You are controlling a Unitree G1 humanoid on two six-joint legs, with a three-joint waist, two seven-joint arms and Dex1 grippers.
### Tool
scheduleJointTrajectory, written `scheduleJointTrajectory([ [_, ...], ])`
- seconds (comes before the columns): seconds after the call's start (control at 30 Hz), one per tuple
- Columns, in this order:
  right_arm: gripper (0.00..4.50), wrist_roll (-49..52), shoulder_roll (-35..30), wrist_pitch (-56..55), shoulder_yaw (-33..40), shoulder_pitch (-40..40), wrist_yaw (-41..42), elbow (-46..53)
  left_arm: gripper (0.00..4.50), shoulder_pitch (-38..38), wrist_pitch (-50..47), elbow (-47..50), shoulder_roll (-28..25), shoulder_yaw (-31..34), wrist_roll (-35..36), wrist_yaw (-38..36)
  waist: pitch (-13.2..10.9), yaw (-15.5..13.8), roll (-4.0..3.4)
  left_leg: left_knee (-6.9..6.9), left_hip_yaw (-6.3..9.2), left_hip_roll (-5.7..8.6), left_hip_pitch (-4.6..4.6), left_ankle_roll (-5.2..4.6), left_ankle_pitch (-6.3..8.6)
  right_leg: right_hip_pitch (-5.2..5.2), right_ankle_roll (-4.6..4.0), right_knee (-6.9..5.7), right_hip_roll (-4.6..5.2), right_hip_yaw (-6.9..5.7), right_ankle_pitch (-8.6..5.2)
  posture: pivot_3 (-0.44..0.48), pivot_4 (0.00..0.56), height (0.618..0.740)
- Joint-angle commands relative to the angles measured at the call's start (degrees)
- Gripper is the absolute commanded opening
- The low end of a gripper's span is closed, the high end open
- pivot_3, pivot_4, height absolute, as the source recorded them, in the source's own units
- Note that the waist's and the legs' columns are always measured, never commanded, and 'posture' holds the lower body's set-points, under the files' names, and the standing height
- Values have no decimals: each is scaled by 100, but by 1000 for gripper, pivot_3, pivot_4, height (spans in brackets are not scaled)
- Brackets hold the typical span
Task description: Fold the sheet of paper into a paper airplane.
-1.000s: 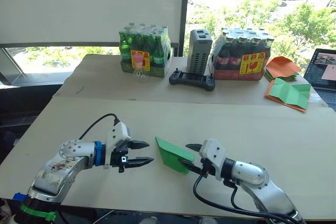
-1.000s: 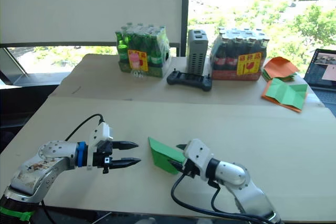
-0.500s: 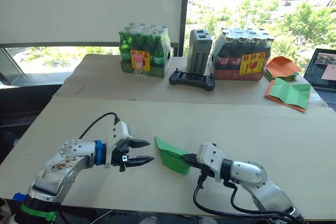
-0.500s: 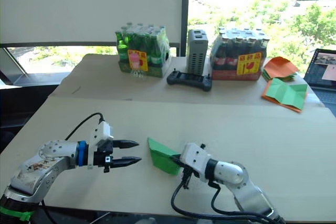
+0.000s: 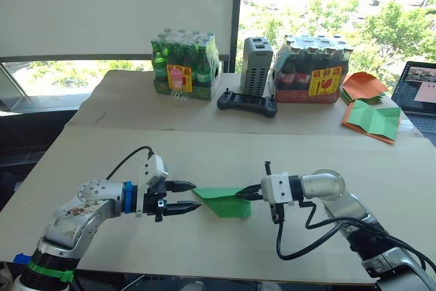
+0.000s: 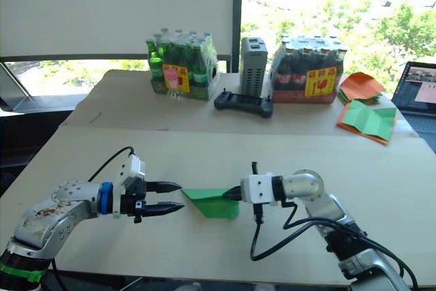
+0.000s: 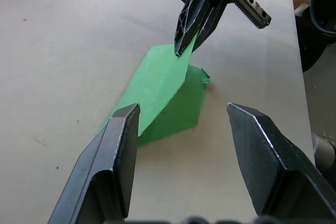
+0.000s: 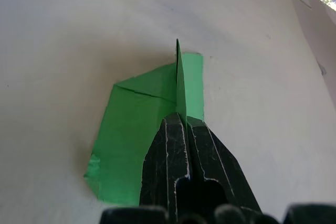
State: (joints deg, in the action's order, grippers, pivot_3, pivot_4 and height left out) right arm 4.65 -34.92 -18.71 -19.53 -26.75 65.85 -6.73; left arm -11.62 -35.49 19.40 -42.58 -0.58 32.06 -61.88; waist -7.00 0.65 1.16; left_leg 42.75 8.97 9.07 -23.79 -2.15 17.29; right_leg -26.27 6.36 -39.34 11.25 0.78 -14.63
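A: Right, the right end effector (image 5: 242, 195) is out over the near bench (image 5: 381, 168), fingers pinched together on a raised flap of the sheet of paper (image 5: 223, 202).

B: And the paper lies flat on the bench between the two arms, near the front edge. From the right wrist view the fold stands up on edge like a thin fin, clamped between those black fingers (image 8: 173, 150), with the rest of the green sheet spread on the surface below.

A: The left end effector (image 5: 193, 197)?

B: Fingers apart, nothing between them. It hovers just beside the pointed end of the paper, tips aimed at it. In the left wrist view the two fingers (image 7: 118, 156) frame the sheet and the other arm's tips gripping it at the far side.

A: On to the background. There is a second bench (image 5: 122, 100) behind, carrying a shrink-wrapped pack of green bottles (image 5: 181, 66), a grey box (image 5: 257, 66) standing upright and a pack of dark bottles (image 5: 310, 68) just beside it.

B: A black controller (image 5: 246, 103) lies in front of the grey box. Off to the right, orange sheets (image 5: 364, 85) and a green sheet edged with orange (image 5: 373, 120), and a laptop (image 5: 420, 90) at the very edge.
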Motion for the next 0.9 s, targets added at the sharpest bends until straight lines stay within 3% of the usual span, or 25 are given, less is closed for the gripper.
scheduleJointTrajectory([
  [0.03, 22, 57, 36, -108, 61, -72, 92, -22, 2818, 64, -43, 226, -48, 144, 169, 33, -1, 7, -1, 1, 0, 0, 0, 0, 0, 0, 0, -1, 0, 0, 0, 0, 150, 675],
  [0.1, 22, 56, 44, -66, 66, -65, 122, -26, 2818, 82, -53, 245, -63, 154, 186, 43, -1, 11, -1, 2, -1, 0, 0, 0, 0, 0, 0, -3, -1, 1, 0, 0, 150, 675],
  [0.4, 3028, 358, -25, 865, 242, 224, 101, 743, 2818, 76, -45, 189, -65, 218, 216, 130, -1, 5, -2, 1, -1, 0, 0, 0, 0, -2, -1, -5, 0, 2, 0, 0, 150, 675],
  [0.47, 3686, 440, -58, 1124, 295, 330, 75, 1039, 2272, 58, -99, 166, -35, 260, 320, 134, -1, 0, -2, 1, 0, 0, 0, 1, 0, -1, -1, -5, 0, 2, 0, 0, 150, 675],
  [0.7, 3729, 705, -93, 1979, 702, 641, -399, 1829, 23, -275, 94, -323, -16, 145, 186, 49, -1, -19, -2, 2, -1, 0, 0, 1, 0, 0, -1, -4, 0, 2, 0, 0, 150, 675],
  [0.9, 3729, 833, -210, 2318, 865, 935, -463, 2240, 23, -926, 651, -1230, 260, -448, -547, -35, -1, -107, -2, 4, -2, 5, -1, -1, 0, 2, 0, 0, 5, 1, 0, 0, 150, 675],
])
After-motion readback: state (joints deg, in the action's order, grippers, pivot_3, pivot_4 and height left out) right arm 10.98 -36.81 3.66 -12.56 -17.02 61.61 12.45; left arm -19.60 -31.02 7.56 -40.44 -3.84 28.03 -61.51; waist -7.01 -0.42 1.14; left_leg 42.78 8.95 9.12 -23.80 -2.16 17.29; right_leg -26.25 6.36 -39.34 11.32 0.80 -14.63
